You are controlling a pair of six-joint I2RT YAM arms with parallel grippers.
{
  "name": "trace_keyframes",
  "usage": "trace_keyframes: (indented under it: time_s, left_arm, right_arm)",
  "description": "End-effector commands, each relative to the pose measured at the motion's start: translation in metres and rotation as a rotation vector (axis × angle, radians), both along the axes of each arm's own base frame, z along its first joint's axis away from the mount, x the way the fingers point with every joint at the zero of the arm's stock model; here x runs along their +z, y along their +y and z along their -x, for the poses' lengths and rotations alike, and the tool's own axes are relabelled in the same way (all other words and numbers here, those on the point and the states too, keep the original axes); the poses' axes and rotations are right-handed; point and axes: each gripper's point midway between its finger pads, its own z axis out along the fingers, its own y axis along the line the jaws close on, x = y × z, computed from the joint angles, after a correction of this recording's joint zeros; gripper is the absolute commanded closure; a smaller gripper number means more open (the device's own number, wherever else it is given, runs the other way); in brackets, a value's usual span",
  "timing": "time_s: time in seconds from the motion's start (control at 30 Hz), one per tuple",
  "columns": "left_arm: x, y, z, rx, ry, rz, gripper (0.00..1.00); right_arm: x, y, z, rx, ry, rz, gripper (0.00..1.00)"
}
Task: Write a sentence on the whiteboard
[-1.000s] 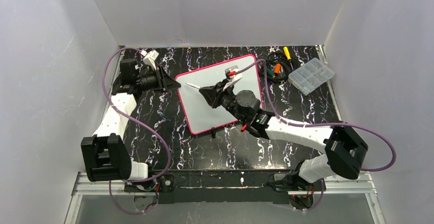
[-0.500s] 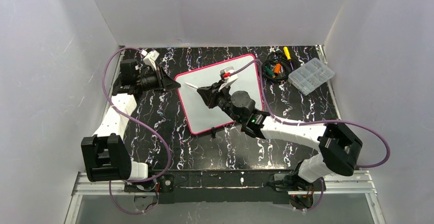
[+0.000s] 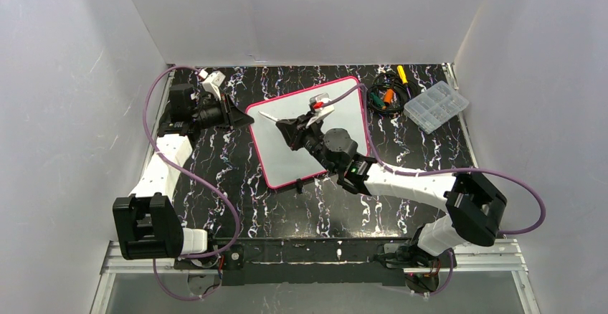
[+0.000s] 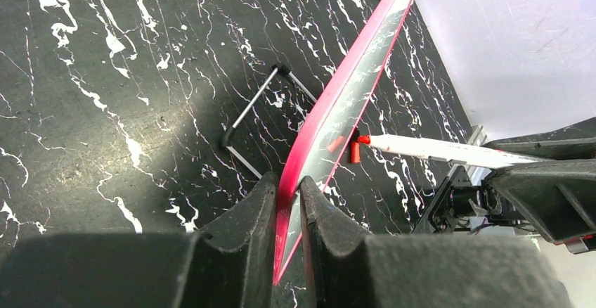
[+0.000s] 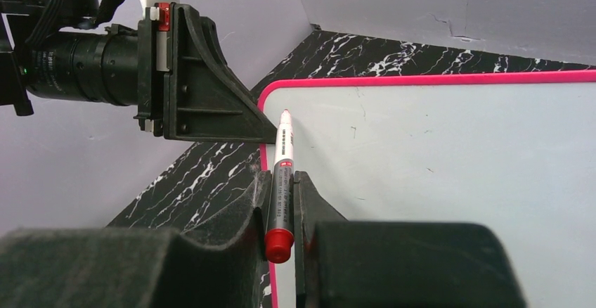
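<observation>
**Top:** whiteboard (image 3: 276, 158) sits mid-table, skewed. Left gripper (image 3: 246, 121) is at its left edge. Right gripper (image 3: 285, 125) is over the board with a marker (image 3: 267, 119) pointing toward that edge. Clear box (image 3: 436, 106) and cable bundle (image 3: 382, 97) are at far right, the bundle close to the board.

**Left wrist:** fingers (image 4: 253, 213) are clamped on the board's pink rim, one each side. The board runs away edge-on. The marker's red tip is just beside the board face; can't tell if it touches. Wire stand (image 4: 256, 107) is on the table beside the board.

**Right wrist:** fingers (image 5: 242, 202) pinch the marker barrel, red end nearest the camera. The far end points at the board corner by the left gripper's tip.
</observation>
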Motion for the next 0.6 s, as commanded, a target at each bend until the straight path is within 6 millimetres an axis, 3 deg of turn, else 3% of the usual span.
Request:
trace_keyframes:
  time_s: [0.0, 0.57]
  left_arm:
    - [-0.002, -0.004, 0.012, -0.020, 0.003, -0.011, 1.00]
    - [0.000, -0.004, 0.014, -0.028, -0.012, -0.015, 1.00]
  right_arm:
    - [0.034, 0.001, -0.007, -0.040, -0.060, -0.084, 0.99]
    - [0.023, 0.004, -0.015, -0.080, -0.057, -0.048, 0.99]
